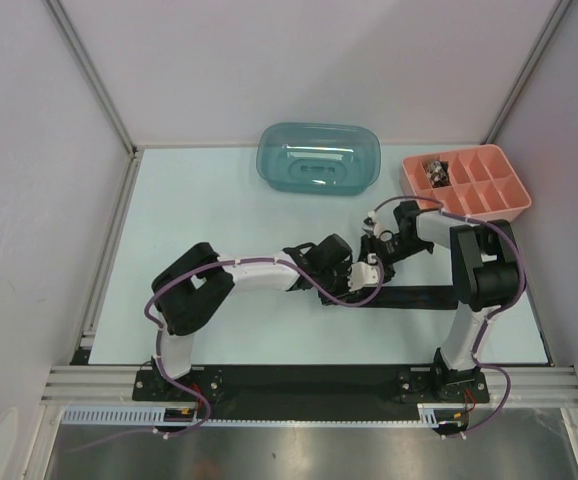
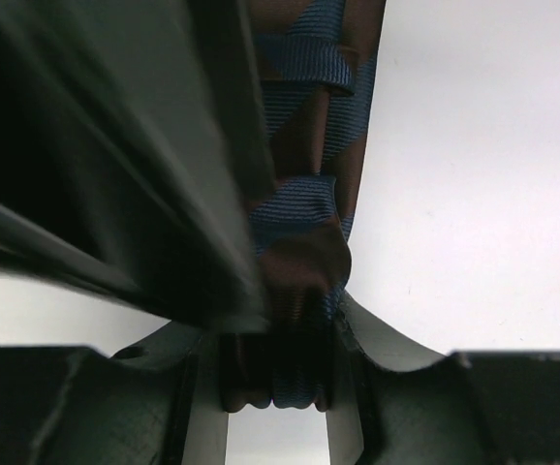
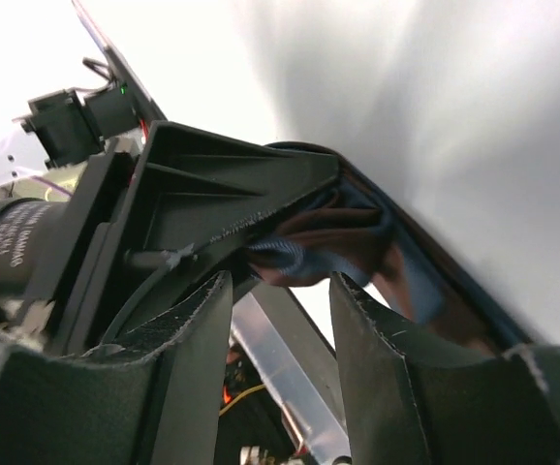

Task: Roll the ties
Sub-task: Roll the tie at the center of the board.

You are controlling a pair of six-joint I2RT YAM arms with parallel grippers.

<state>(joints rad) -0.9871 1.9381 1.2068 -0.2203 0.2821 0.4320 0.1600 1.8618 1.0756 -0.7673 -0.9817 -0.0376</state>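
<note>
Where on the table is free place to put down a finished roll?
Bare table lies far left, between the side rail, the teal basin and the left arm's elbow. A thinner strip runs along the near edge. It is crowded centre-right: the left gripper and right gripper meet over the tie just in front of the pink tray.

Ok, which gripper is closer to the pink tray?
Right. The right gripper sits left of the pink tray and nearer the arm bases. The left gripper meets it from its far side, further from the tray.
</note>
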